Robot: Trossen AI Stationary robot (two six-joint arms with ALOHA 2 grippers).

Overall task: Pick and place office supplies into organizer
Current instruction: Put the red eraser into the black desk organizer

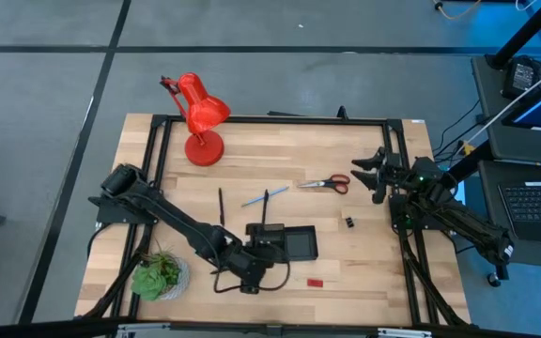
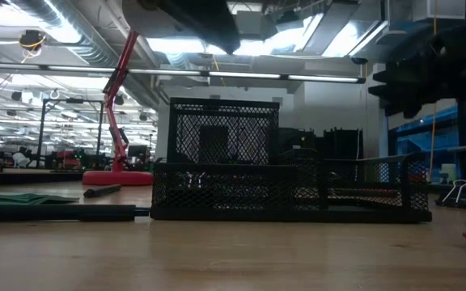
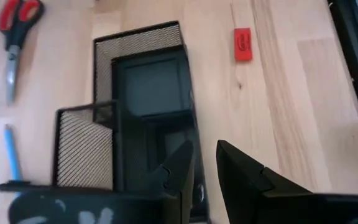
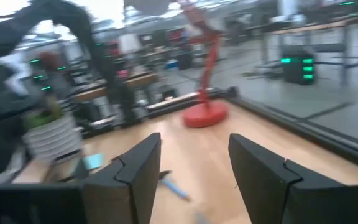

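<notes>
Black mesh organizer (image 3: 135, 68), red-handled scissors (image 3: 14, 31), light blue pen (image 3: 12, 152), red lamp (image 1: 200, 117)

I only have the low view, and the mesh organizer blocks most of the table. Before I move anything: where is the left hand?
Observer: The left hand is right at the organizer, at the side nearer the potted plant.
Operator: And the right hand?
Observer: The right hand waits open near the table's right edge, just past the red-handled scissors.
Operator: Anything loose behind the organizer that I can't see?
Observer: Yes, a light blue pen lies on the wood between the organizer and the red lamp.
</notes>
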